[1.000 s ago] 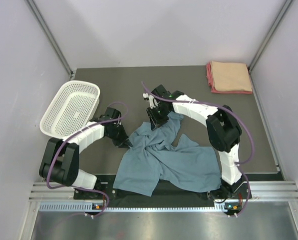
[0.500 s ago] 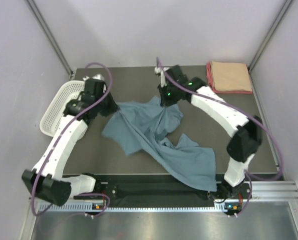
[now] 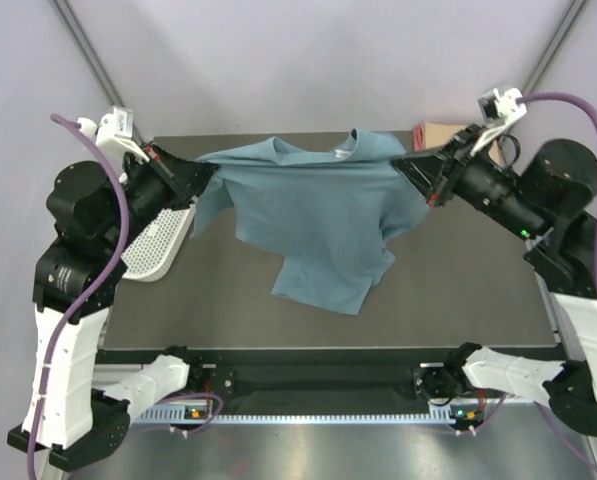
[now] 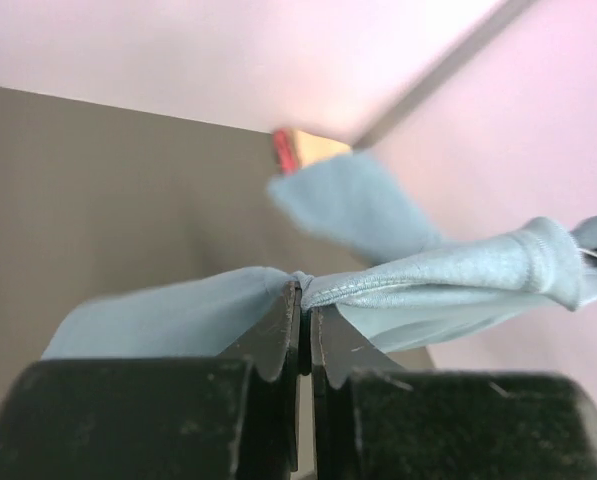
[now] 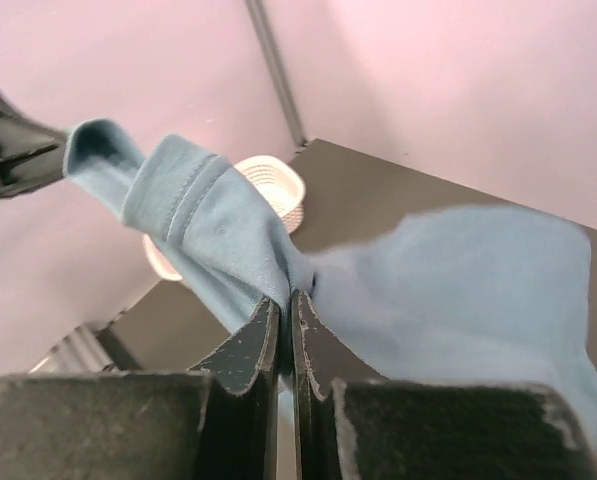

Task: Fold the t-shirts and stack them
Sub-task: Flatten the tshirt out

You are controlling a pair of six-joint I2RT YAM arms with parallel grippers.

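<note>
The blue-grey t-shirt (image 3: 313, 215) hangs spread in the air above the table, stretched between both grippers. My left gripper (image 3: 206, 172) is shut on its left shoulder; in the left wrist view the cloth (image 4: 428, 275) is pinched at the gripper (image 4: 304, 290). My right gripper (image 3: 400, 165) is shut on the right shoulder; in the right wrist view the shirt (image 5: 448, 290) drapes from the gripper (image 5: 286, 298). The folded peach shirt (image 3: 440, 133) on a pink-red one lies at the back right, mostly hidden by my right arm; it also shows in the left wrist view (image 4: 300, 150).
A white mesh basket (image 3: 156, 245) stands at the left of the table, partly under my left arm, and shows in the right wrist view (image 5: 268, 180). The dark table (image 3: 458, 290) is walled on the left, back and right.
Both grippers have risen and moved apart, lifting the blue-grey shirt off the table and stretching it out in the air. One second ago it lay crumpled at the table's front.
</note>
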